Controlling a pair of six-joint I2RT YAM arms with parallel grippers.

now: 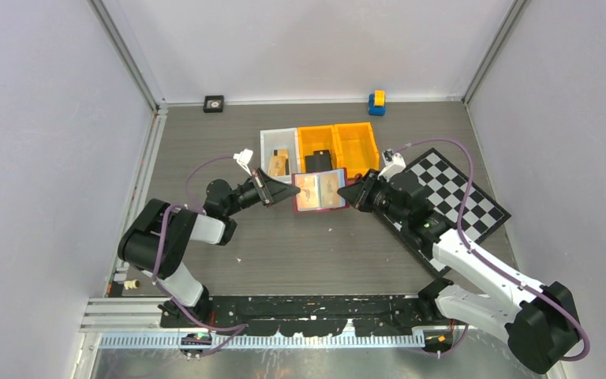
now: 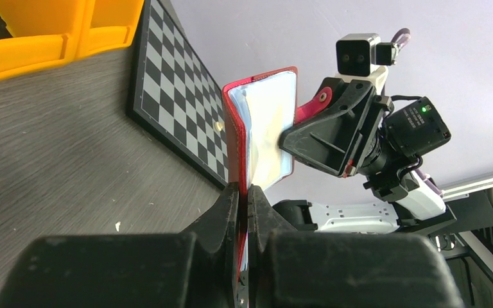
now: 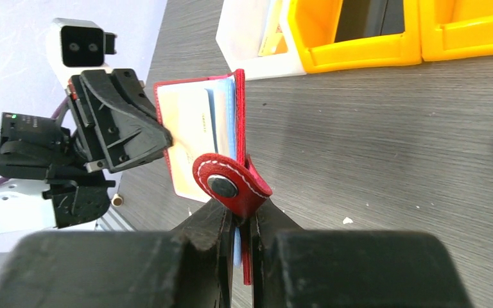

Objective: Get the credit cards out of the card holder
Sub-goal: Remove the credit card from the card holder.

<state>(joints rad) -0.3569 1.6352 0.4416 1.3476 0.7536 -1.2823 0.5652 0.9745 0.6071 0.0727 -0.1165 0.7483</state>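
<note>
Red card holder [image 1: 320, 191] held open over the worktop [image 1: 284, 253], near its middle, credit cards [image 1: 310, 193] in the sleeves. Left fingers [image 2: 231, 208] pinch one flap, right fingers [image 3: 221, 221] the other. I reckon releasing either side lets it fold or drop.

Grey wood-grain table [image 1: 284, 253], pale lavender walls [image 1: 47, 118], even light.

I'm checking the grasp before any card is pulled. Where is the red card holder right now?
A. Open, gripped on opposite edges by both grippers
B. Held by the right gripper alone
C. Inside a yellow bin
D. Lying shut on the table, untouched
A: the card holder is spread open, with the left gripper shut on one edge and the right gripper shut on the opposite edge.
</note>
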